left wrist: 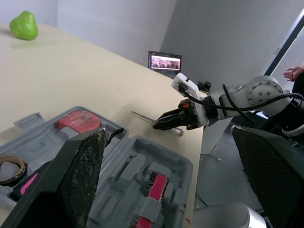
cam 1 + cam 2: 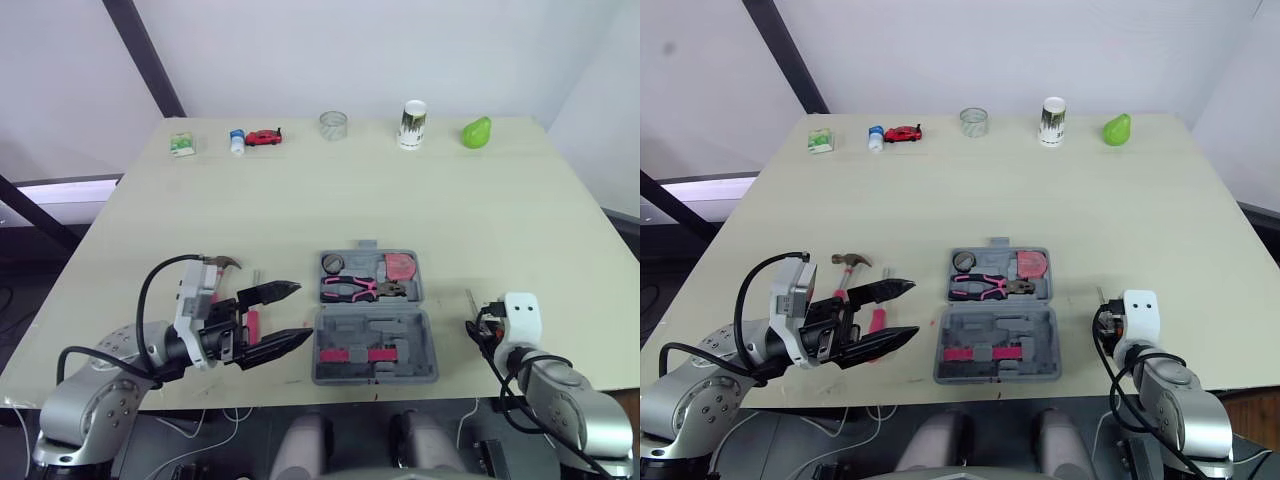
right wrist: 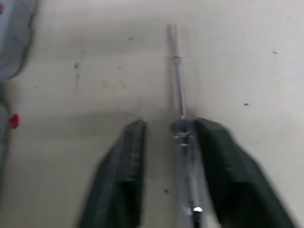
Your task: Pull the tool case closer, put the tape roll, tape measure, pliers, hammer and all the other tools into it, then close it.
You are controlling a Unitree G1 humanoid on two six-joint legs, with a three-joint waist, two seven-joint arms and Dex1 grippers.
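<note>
Left tool (image 2: pixel 300 312): fingers spread wide, empty, hovering well above the bench (image 2: pixel 300 200) just left of the tool case (image 2: pixel 375 345). The hammer (image 2: pixel 850 262) lies beside it, head away from me, handle running back toward the arm. The case sits open near the front edge, with tape roll (image 2: pixel 329 263), pliers (image 2: pixel 350 288) and tape measure (image 2: pixel 402 266) already seated in its far half. Just right of the case lies a thin metal rod (image 3: pixel 176 71), flat on the bench, long axis near-to-far, free tip pointing away from me. Right tool (image 3: pixel 170 124): fingers apart, straddling the rod's near end, rod close against 1 finger, not clamped. Step in hand, as I judge it: grasp the rod. I'd shift sideways to centre it, keep the fingers square across its axis, then close slowly so it doesn't roll out.
</note>
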